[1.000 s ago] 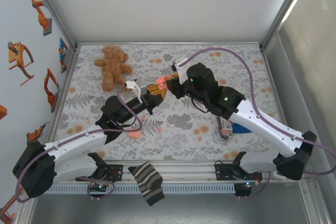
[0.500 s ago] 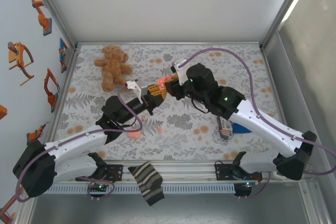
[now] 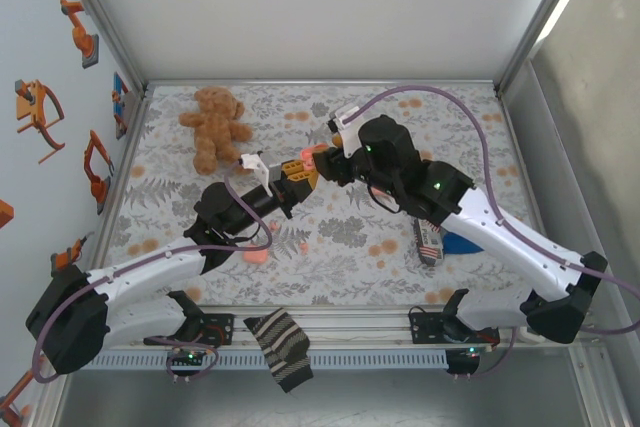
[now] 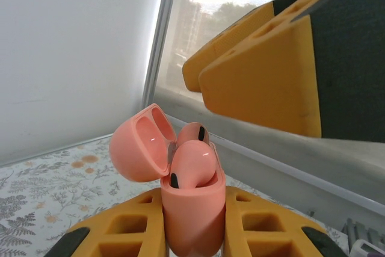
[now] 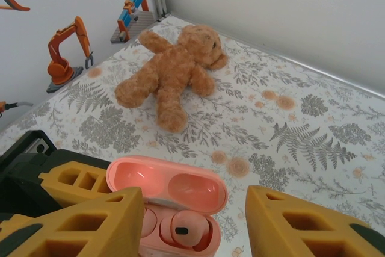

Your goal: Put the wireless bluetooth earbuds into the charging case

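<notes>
- Just right of the teddy bear (image 3: pixel 214 125), above the floral cloth (image 3: pixel 450 137), the two arms meet tip to tip.
- The left gripper (image 3: pixel 296 175) is clamped on the pink charging case (image 4: pixel 192 209) and holds it upright off the cloth, with the lid hinged back toward the bear.
- Two salmon-pink earbuds (image 4: pixel 192 161) sit side by side in the case. In the left wrist view the nearer one seems to ride high, though whether it is fully seated cannot be told.
- The right gripper (image 5: pixel 189 215) hangs directly over the case with its yellow fingers (image 5: pixel 301 224) spread to either side, gripping nothing.
- A small pink piece (image 3: pixel 305 246), perhaps another bud, lies on the cloth, nearer the arm bases than the bear.
- Judged step: release after setting a bud into its well.
- The next move likely calls for the right gripper to lift straight up without snagging the lid, then press any proud bud home.
</notes>
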### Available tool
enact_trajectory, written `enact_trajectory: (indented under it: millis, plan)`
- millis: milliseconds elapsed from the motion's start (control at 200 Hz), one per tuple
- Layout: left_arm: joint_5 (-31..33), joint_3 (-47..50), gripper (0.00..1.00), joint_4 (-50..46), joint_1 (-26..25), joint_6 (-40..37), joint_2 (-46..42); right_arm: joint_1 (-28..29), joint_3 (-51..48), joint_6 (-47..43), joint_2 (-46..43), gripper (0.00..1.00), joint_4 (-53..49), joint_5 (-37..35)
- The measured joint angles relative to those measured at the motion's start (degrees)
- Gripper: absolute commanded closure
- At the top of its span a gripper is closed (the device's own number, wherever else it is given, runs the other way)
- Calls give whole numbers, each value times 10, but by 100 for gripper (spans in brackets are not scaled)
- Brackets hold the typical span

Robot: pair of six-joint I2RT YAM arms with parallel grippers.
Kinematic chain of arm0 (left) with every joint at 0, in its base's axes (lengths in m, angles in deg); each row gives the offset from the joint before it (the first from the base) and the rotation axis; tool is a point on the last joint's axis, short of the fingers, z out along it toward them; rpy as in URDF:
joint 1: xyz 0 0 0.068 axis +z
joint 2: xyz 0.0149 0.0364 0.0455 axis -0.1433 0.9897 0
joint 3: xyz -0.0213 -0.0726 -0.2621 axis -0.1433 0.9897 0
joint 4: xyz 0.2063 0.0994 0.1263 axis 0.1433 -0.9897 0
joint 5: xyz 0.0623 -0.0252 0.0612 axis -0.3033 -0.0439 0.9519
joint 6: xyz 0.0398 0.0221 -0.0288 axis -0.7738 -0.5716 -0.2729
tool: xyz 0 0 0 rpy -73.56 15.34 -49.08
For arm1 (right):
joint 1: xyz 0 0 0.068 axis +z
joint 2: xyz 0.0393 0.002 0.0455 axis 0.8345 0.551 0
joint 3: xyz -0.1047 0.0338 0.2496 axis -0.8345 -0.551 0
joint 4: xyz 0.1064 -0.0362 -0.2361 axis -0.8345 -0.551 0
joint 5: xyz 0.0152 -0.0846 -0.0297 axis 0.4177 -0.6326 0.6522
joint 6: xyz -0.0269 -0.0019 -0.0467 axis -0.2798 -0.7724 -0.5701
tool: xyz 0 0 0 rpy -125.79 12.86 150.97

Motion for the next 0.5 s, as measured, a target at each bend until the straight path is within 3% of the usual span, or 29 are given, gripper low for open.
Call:
enact_trajectory:
  millis: [411, 501]
  plan:
    - [-9, 0, 100, 1, 0, -2, 0, 0, 35, -7, -7, 34, 0, -20]
    - [-11, 0, 100, 2, 0, -2, 0, 0, 35, -9, -16, 25, 0, -30]
